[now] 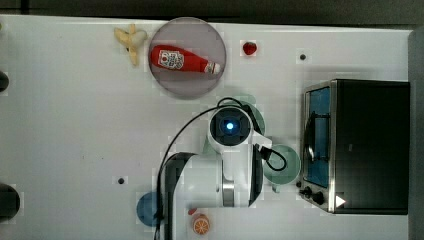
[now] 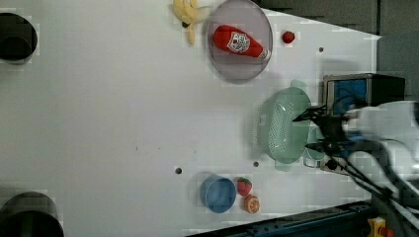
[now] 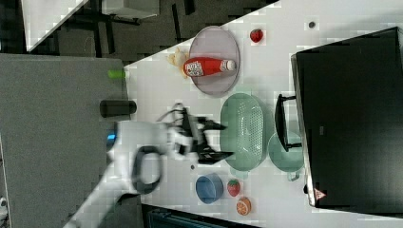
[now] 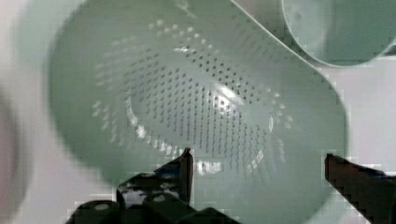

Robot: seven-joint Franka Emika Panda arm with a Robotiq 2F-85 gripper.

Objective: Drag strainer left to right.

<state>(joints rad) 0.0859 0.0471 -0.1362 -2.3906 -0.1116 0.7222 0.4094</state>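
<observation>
Overhead, the gripper (image 4: 257, 163) hung with its two dark fingers (image 4: 180, 170) spread wide apart and nothing between them. Beneath the fingertips lay the strainer (image 4: 196, 93), a pale mint-green oval colander dotted with tiny holes; in the wrist view one finger stood over its perforated bowl and the other over its wide rim on the far side, neither plainly touching the plastic. In the left view the gripper (image 2: 310, 131) reached toward the strainer (image 2: 284, 126) from the left view's right, its tips level with the rim's near edge. In the right view the gripper (image 3: 219, 140) came from the right view's left, fingertips over the strainer (image 3: 244, 130) and its rim.

Just beyond the strainer from the fingers sat a smaller round mint-green cup (image 3: 285, 152), close against the strainer and beside the black toaster oven (image 3: 351, 114). Off to one side of the fingers a grey plate (image 3: 214, 54) carried a red ketchup bottle (image 3: 206, 66), with a banana (image 2: 188, 15) next to the plate. To the fingers' other side stood a small blue bowl (image 3: 209, 187), a strawberry (image 3: 233, 186) and an orange half (image 3: 243, 205). All of it rested on the white table (image 2: 99, 108)
</observation>
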